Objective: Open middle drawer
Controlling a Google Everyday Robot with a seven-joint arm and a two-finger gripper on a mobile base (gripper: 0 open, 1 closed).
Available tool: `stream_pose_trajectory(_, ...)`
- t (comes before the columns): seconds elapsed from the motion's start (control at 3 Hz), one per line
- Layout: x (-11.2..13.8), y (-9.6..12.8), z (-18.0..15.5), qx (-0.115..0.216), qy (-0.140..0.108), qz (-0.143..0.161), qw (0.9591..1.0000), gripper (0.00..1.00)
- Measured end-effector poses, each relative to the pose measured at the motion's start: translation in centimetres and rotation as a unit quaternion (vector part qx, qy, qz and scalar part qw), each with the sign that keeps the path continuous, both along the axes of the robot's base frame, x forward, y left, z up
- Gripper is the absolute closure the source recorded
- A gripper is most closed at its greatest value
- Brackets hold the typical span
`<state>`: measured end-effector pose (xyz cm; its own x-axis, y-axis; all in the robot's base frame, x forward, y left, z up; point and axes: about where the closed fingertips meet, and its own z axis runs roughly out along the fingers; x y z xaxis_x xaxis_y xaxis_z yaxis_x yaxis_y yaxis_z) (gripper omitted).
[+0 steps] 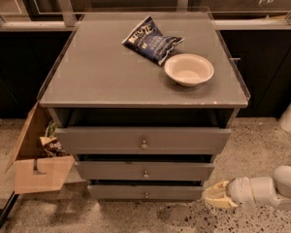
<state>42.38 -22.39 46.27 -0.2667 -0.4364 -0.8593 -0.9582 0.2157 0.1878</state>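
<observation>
The grey cabinet (111, 76) has three drawers stacked down its front. The middle drawer (184, 171) is a flat grey front with a small round metal knob (145, 174) at its centre. It sits between the taller top drawer (194, 140) and the shorter bottom drawer (116, 192). My gripper (216, 195) is low at the right, just beside the bottom drawer's right end and below the middle drawer's right corner. Its cream fingers (214, 186) point left, a little apart and holding nothing.
A blue chip bag (152, 39) and a cream bowl (188, 69) lie on the cabinet top. An open cardboard box (39, 171) with wrappers stands on the speckled floor at the cabinet's left. A dark counter and railing run behind.
</observation>
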Motion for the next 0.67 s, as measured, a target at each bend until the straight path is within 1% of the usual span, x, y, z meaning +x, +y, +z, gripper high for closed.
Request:
stream_pose_trajectory(0.33, 0.0, 0.1, 0.0, 0.000, 0.000, 0.000, 1.0000, 0.93)
stream_pose_trajectory(0.67, 0.9, 1.2, -0.5, 0.004, -0.020, -0.009, 0.9998, 1.00)
